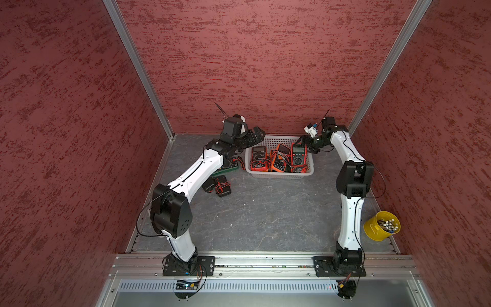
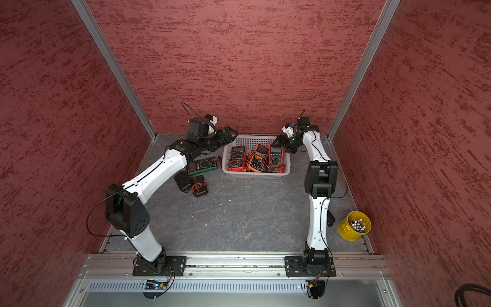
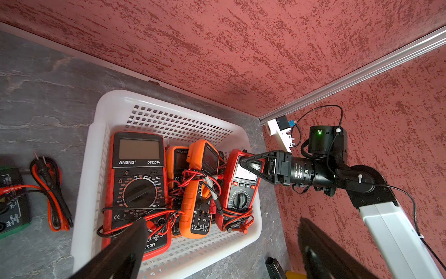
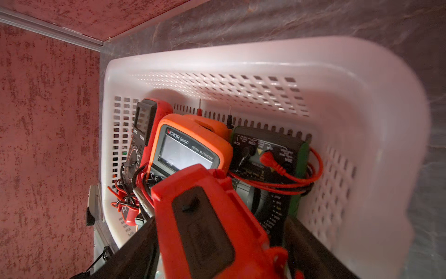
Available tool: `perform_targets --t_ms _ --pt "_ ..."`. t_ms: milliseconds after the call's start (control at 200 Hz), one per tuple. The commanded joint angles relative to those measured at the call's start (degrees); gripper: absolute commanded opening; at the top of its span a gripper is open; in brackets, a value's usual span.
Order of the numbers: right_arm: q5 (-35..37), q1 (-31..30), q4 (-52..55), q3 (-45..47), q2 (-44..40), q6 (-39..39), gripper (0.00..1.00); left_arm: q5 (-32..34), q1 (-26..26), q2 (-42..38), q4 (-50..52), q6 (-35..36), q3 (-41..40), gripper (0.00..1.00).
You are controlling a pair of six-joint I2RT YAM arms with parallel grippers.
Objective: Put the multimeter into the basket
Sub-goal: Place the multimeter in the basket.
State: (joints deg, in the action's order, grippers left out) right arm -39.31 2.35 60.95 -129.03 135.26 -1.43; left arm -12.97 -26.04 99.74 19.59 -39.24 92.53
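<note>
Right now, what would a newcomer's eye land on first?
The white basket at the back of the table, packed with red and orange multimeters in tangled leads. The right gripper has its jaws astride the red multimeter at the basket's right end; a green multimeter lies on the table outside, under the left arm.

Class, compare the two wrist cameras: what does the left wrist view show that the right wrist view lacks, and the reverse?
Only the left wrist view: the right gripper at the display end of the red multimeter, and a green multimeter lying on the table outside the basket.
Only the right wrist view: the red multimeter close up between dark fingers, and a black green-edged meter in the basket, partly behind it.
Both: the white basket, an orange multimeter and the ANENG multimeter.
</note>
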Motion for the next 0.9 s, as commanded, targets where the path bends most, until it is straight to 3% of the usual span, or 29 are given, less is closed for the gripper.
perform_targets --t_ms 0,296,381,476,546,731,892 --pt "7.43 -0.57 1.68 -1.27 -4.3 -1.59 0.84 -0.37 0.2 0.41 -0.69 -0.49 -0.42 1.0" --pt "20.24 -2.35 3.52 -2.63 -9.27 -3.61 0.88 -0.28 0.17 0.54 -0.61 -0.5 -0.51 1.0" --pt "21.07 -2.65 3.22 -1.86 -9.96 -4.14 0.8 -0.18 0.17 0.45 -0.61 -0.51 -0.77 1.0" --pt "21.71 -3.24 2.13 -0.13 -10.43 -4.5 0.59 -0.04 0.17 0.5 -0.61 -0.57 -0.94 1.0" --pt "22.43 -3.52 1.89 0.75 -10.03 -4.87 0.51 0.05 0.16 0.45 -0.61 -0.57 -1.06 1.0" --pt "23.07 -3.81 1.28 1.9 -8.14 -5.51 0.43 0.23 0.21 0.56 -0.45 -0.59 -0.95 1.0" --pt "21.83 -3.77 0.47 2.36 -6.82 -5.99 0.42 0.05 0.33 0.97 -0.34 -0.71 -0.65 1.0"
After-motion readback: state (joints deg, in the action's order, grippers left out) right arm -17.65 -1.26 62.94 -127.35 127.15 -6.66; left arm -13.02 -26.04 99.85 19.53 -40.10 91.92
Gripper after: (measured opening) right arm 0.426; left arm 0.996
